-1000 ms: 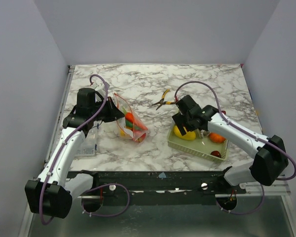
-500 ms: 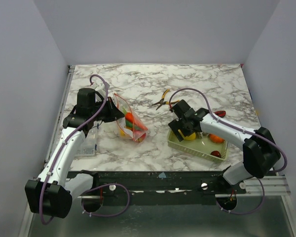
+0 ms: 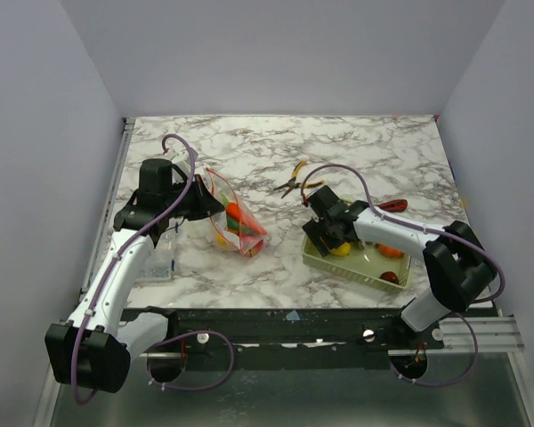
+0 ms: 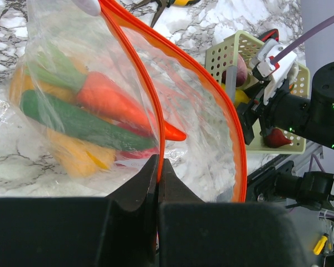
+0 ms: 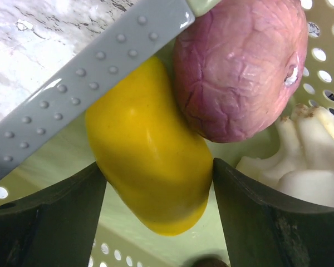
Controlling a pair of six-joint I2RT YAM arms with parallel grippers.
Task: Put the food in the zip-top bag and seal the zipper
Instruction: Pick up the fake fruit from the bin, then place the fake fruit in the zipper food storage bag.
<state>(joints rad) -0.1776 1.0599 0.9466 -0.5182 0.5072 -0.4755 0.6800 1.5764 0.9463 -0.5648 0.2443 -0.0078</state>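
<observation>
My left gripper (image 4: 157, 167) is shut on the orange zipper (image 4: 150, 94) of the clear zip-top bag (image 3: 234, 222), holding its mouth open above the table. Inside the bag lie an orange carrot (image 4: 108, 100), a green piece (image 4: 72, 119) and a yellow piece (image 4: 78, 153). My right gripper (image 5: 156, 178) reaches into the pale green basket (image 3: 360, 267), its two fingers pressed against both sides of a yellow fruit (image 5: 150, 161) that still rests on the basket floor. A purple-pink piece (image 5: 239, 67) lies against that fruit.
A white garlic-like bulb (image 5: 300, 161) sits beside the right finger. An orange piece (image 3: 392, 250) and a dark red piece (image 3: 390, 277) remain in the basket. Yellow-handled pliers (image 3: 295, 182) lie behind it, and so does a red item (image 3: 392, 205).
My right arm has moved down into the basket's left end, and its fingers have closed in around the yellow fruit. The left arm and the bag have not moved.
</observation>
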